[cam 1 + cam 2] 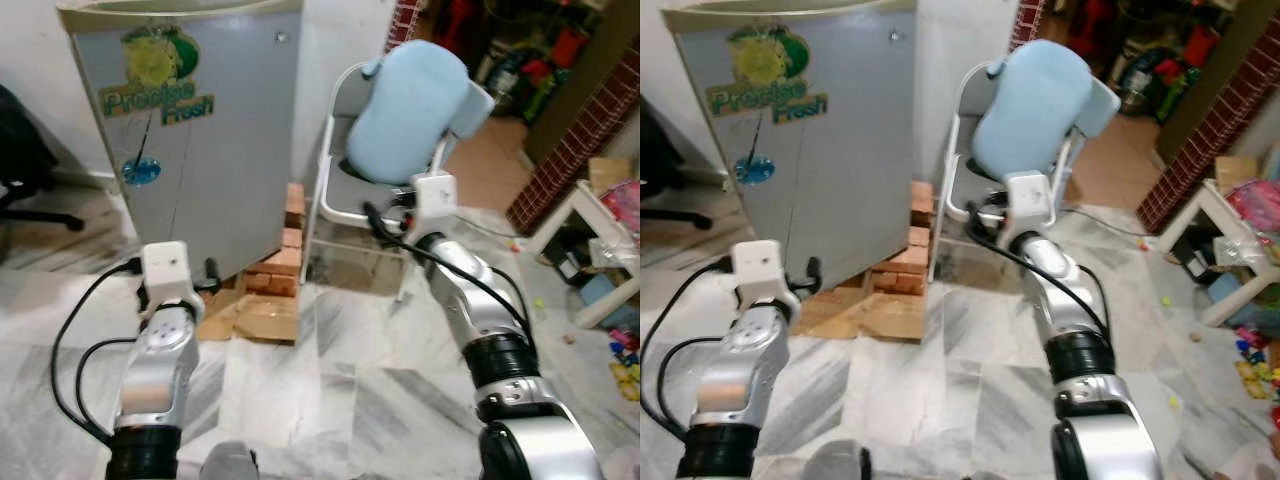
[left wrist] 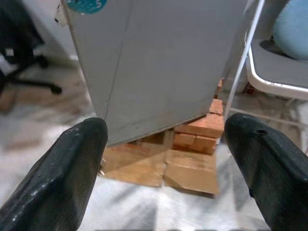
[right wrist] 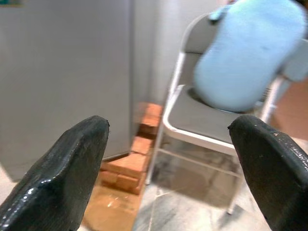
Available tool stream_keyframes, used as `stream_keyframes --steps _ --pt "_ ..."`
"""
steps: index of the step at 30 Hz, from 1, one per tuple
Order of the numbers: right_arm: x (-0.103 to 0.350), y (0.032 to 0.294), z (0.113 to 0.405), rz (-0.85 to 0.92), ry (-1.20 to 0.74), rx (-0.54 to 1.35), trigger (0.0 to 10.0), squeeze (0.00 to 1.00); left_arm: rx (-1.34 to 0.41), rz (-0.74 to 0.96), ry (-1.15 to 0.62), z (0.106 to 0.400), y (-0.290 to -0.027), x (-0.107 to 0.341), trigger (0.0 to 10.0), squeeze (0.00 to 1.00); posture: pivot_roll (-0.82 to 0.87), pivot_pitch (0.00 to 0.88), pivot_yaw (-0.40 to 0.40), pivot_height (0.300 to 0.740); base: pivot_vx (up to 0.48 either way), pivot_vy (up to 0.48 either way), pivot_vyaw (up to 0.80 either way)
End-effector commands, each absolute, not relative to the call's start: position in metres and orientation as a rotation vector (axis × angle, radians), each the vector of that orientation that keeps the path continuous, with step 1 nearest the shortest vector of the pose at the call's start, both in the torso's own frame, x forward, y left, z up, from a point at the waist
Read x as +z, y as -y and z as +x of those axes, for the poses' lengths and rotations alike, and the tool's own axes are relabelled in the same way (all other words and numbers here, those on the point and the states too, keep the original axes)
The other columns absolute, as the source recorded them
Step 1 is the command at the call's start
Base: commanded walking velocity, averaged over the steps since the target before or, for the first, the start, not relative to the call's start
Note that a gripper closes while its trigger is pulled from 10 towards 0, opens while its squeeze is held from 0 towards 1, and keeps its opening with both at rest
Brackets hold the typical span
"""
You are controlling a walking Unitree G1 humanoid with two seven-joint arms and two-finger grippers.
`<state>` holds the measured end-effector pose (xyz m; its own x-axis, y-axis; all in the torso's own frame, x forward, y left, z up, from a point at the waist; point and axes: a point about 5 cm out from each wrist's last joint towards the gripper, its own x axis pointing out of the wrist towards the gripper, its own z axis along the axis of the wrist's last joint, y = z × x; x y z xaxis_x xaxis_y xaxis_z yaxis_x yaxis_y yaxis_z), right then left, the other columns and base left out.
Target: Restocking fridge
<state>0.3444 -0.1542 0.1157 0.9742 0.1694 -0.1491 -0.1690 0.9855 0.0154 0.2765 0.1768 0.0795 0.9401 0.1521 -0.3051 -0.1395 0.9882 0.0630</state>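
Two empty grippers, left (image 2: 166, 163) and right (image 3: 168, 168), spread wide before the shut grey fridge (image 1: 190, 130), propped on bricks (image 1: 285, 255) beside a folding chair (image 1: 350, 195). Its rigid, smooth door likely needs an edge pull.

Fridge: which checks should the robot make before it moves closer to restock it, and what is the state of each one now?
1. Fridge door shut: ok, it must be opened first.
2. Left gripper open, holding nothing: ok.
3. Right gripper open, holding nothing: ok.
4. Item to restock in hand: not ok.
5. Fridge rests on bricks; steady: cannot tell.
6. Chair with blue cushion stands close beside the fridge: not ok for the right arm's room.
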Motion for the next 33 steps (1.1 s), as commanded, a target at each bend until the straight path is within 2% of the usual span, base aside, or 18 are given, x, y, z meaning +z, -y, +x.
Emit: stream_keyframes --steps 1,5,11,14,17,18,21,24,27,29,33 --pt "0.128 0.164 0.341 -0.025 -0.072 0.106 10.0 0.0 0.108 0.086 -0.255 0.275 -0.175 0.088 10.0 0.0 0.07 0.0 -0.064 0.74 0.0 0.48 -0.8" --pt "0.126 0.179 0.328 -0.057 -0.028 0.035 10.0 0.0 0.093 0.129 -0.234 0.267 -0.179 0.087 10.0 0.0 0.06 0.0 -0.044 0.74 0.0 0.48 -0.8" --pt "0.122 0.191 0.31 -0.076 -0.019 -0.029 10.0 0.0 0.06 0.101 -0.192 0.268 -0.182 0.096 10.0 0.0 0.04 0.0 -0.016 0.74 0.0 0.48 -0.8" --pt "0.116 0.201 0.297 -0.09 -0.05 -0.051 10.0 0.0 -0.019 0.093 -0.12 0.272 -0.176 0.108 10.0 0.0 0.03 0.0 -0.017 0.74 0.0 0.48 -0.8" --pt "0.114 0.205 0.292 -0.065 -0.067 -0.08 10.0 0.0 -0.101 0.072 -0.124 0.269 -0.167 0.106 10.0 0.0 0.02 0.0 -0.016 0.74 0.0 0.48 -0.8" --pt "0.114 0.207 0.291 -0.065 -0.071 -0.095 10.0 0.0 -0.177 0.065 -0.103 0.264 -0.159 0.108 10.0 0.0 0.02 0.0 -0.014 0.74 0.0 0.454 -0.8" --pt "0.116 0.207 0.288 -0.045 -0.063 -0.099 10.0 0.0 -0.262 0.087 -0.07 0.254 -0.152 0.108 10.0 0.0 0.02 0.0 -0.014 0.74 0.0 0.435 -0.8" --pt "0.115 0.205 0.282 -0.021 -0.045 -0.084 10.0 0.0 -0.252 0.118 -0.029 0.247 -0.156 0.101 10.0 0.0 0.02 0.0 -0.023 0.74 0.0 0.167 -0.73" --pt "0.114 0.204 0.277 -0.048 -0.038 -0.075 10.0 0.0 -0.2 0.139 0.002 0.245 -0.161 0.1 10.0 0.0 0.03 0.0 -0.039 0.74 0.0 0.0 0.0" --pt "0.11 0.205 0.277 -0.094 -0.058 -0.09 10.0 0.0 -0.158 0.074 -0.015 0.245 -0.165 0.099 10.0 0.0 0.03 0.0 -0.048 0.74 0.0 0.0 0.0" --pt "0.109 0.2 0.28 -0.121 -0.06 -0.069 10.0 0.0 -0.138 0.06 -0.026 0.246 -0.166 0.098 10.0 0.0 0.04 0.0 -0.051 0.74 0.0 0.0 0.0"
